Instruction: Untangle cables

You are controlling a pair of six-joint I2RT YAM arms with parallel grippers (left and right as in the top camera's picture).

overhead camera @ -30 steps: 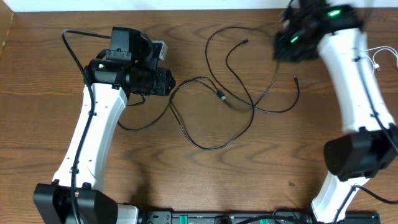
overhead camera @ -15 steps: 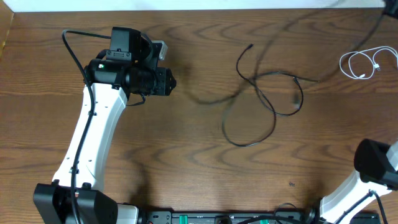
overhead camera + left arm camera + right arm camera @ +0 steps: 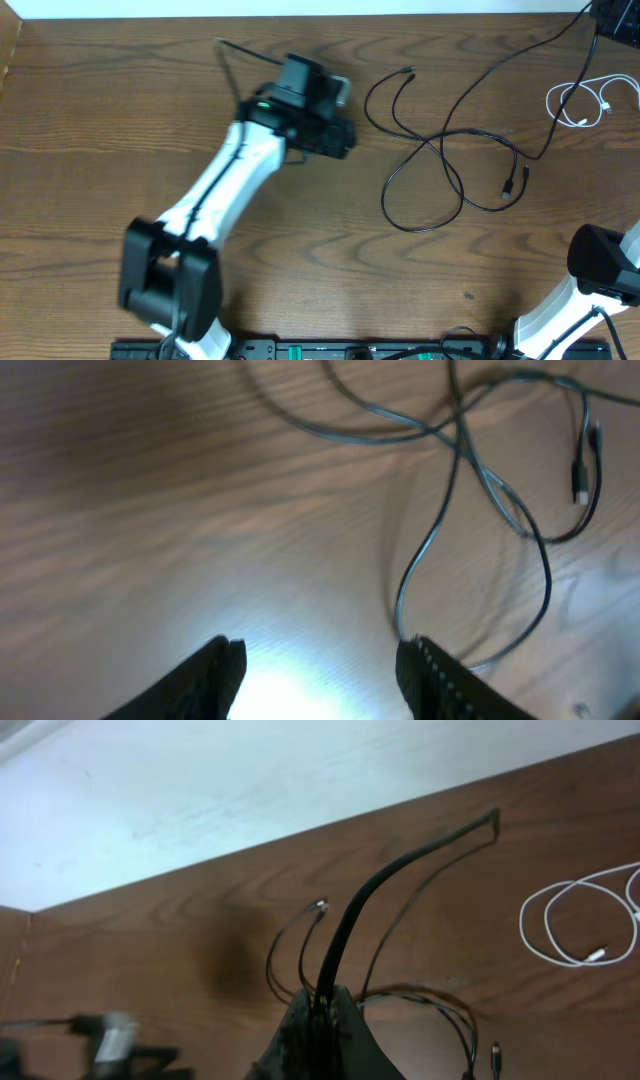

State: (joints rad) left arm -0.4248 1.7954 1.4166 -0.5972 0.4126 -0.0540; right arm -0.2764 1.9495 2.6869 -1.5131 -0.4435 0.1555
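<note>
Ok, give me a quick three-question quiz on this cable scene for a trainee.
1. True or false: the white cable lies on the robot's right of the black tangle.
2. Multiple choice: the left gripper is A) open and empty, B) shut on a plug, C) out of view.
3. Fill in: the held cable in the right gripper is ___ in colour.
Key: 1 true; 2 A; 3 black.

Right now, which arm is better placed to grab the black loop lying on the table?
Left. The left pincer is open and empty, with the black loop just ahead; the right pincer is far back, shut on a black cable.
</note>
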